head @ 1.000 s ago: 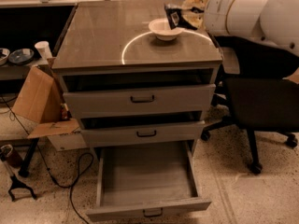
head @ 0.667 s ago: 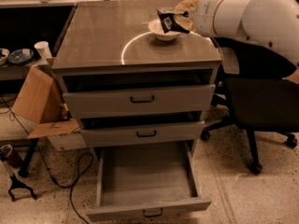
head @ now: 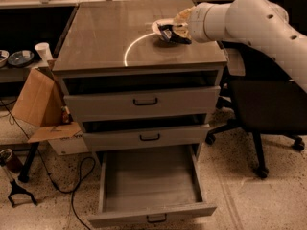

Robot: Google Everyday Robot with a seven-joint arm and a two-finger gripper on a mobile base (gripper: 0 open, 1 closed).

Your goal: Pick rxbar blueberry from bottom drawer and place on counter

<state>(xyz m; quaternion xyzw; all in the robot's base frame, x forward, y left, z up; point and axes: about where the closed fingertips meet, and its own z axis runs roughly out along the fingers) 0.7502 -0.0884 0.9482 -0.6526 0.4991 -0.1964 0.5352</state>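
Dark rxbar blueberry (head: 169,33) lowered toward the counter (head: 105,37)
Gripper (head: 179,29), clamped on it beside the white bowl (head: 159,25), has dropped lower; only further lowering and release remain.

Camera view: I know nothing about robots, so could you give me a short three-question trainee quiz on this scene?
1. True or false: the bottom drawer is open and looks empty.
2. The gripper is above: A the counter, B a sink, C a stove.
3. Fill in: the rxbar blueberry, at the gripper, is next to a white ____.
Key: 1 true; 2 A; 3 bowl.
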